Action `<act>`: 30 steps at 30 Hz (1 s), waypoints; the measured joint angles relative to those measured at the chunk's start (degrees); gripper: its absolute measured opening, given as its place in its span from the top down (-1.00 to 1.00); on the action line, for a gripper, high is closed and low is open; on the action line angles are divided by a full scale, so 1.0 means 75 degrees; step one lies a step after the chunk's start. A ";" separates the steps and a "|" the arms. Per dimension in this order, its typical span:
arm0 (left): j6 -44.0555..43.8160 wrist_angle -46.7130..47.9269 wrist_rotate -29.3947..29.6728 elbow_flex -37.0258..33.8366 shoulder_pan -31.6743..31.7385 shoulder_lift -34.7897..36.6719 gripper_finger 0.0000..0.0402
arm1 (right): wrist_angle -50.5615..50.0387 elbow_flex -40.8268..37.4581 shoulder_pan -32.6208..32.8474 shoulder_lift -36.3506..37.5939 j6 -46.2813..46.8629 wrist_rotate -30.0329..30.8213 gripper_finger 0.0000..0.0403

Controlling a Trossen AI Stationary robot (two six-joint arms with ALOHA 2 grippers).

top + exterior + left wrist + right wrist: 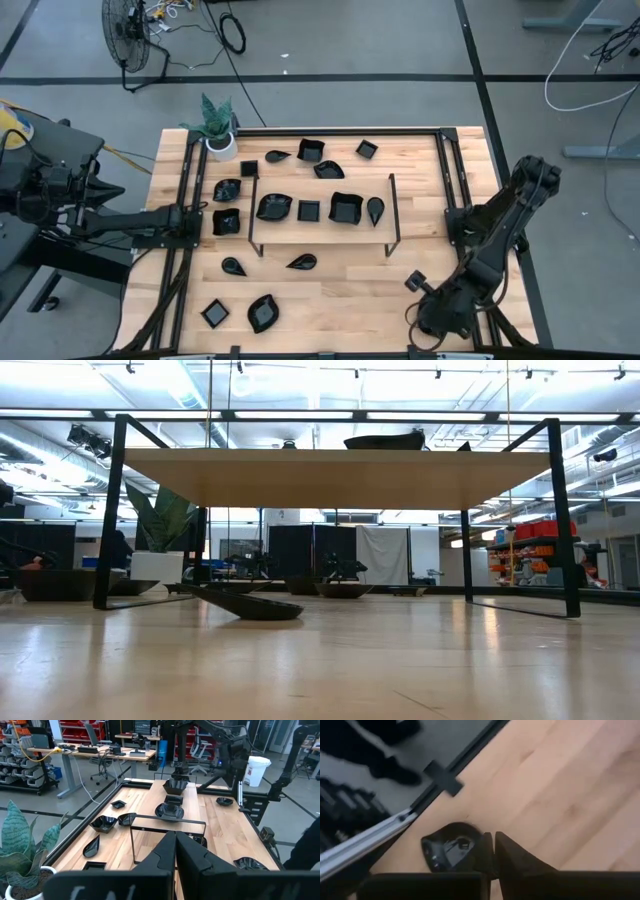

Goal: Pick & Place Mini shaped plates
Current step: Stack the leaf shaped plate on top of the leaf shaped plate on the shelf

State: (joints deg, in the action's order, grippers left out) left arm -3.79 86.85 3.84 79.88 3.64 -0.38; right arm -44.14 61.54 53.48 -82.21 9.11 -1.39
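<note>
The mini shaped plates [274, 207] lie scattered over the middle and left of the wooden tabletop [420, 225] in the high view, most of them in a loose band across the centre of the frame, inside and around a thin black wire frame [320, 212]. A teardrop plate [278, 156] near the top has its long axis left to right with the tip pointing right; another teardrop [375, 209] at centre right stands top to bottom, tip toward the bottom of the frame; a third [302, 262] below the wire frame lies slightly tilted, tip to the left. A wavy leaf plate [264, 312] sits at lower left, long axis slanting from lower left to upper right, with a small square plate [215, 313] just beside it on its left. A white pot with a green plant [219, 135] stands at the upper left corner of the tabletop. The left pincer [204, 217] is held high at the left edge of the tabletop, pointing right, fingers closed together and holding nothing. The right pincer [416, 282] is raised over the lower right of the tabletop, fingers [512, 855] pressed together; in the right wrist view a small dark plate [449, 851] lies on the wood below the fingertips, not clearly gripped.
</note>
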 joint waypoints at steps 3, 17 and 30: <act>0.0003 -0.0002 0.0002 0.0000 -0.0001 0.0000 0.91 | 0.0007 0.0000 0.0008 -0.0177 -0.0517 -0.0116 0.77; -0.0002 -0.0002 0.0002 0.0000 0.0000 0.0000 0.91 | 0.0613 -0.0164 -0.0015 -0.1330 -0.1840 -0.0130 0.10; 0.0002 -0.0001 0.0000 0.0000 -0.0001 0.0000 0.91 | 0.0627 -0.0769 -0.0018 -0.1636 -0.2572 -0.0165 0.04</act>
State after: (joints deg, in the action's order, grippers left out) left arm -3.78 86.84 3.84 79.88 3.63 -0.38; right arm -39.43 55.77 53.34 -94.48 -10.18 -2.63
